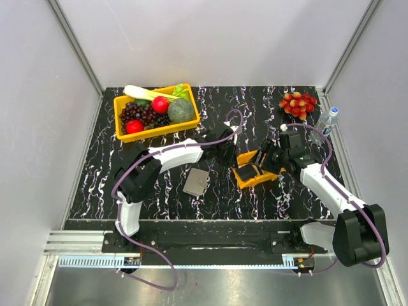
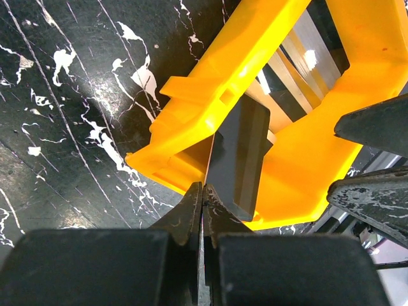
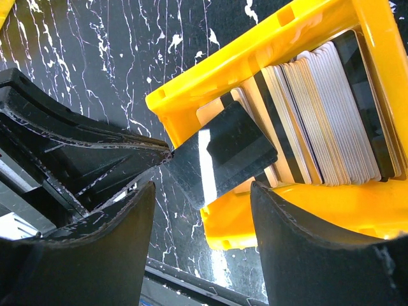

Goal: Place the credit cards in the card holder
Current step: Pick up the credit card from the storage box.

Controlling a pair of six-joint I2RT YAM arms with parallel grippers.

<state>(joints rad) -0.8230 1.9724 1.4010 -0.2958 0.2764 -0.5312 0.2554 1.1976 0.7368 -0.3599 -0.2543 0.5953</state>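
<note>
A small orange tray [image 1: 249, 180] holds several upright credit cards [image 3: 319, 108], silvery, dark and tan, also seen in the left wrist view [image 2: 299, 57]. My left gripper [image 2: 203, 194] is shut on the edge of one dark card [image 2: 237, 156], which is tilted and partly raised over the tray's corner. The same card shows in the right wrist view [image 3: 223, 156]. My right gripper [image 3: 204, 223] is open, its jaws on either side of the tray's corner, right of the tray in the top view [image 1: 274, 158]. The taupe-grey card holder [image 1: 196, 182] lies flat on the table, left of the tray.
A large yellow bin [image 1: 156, 131] of fruit and vegetables stands at the back left. A bunch of red grapes [image 1: 298, 104] and a water bottle [image 1: 327, 121] are at the back right. The table [image 1: 108, 185] is black marble-patterned.
</note>
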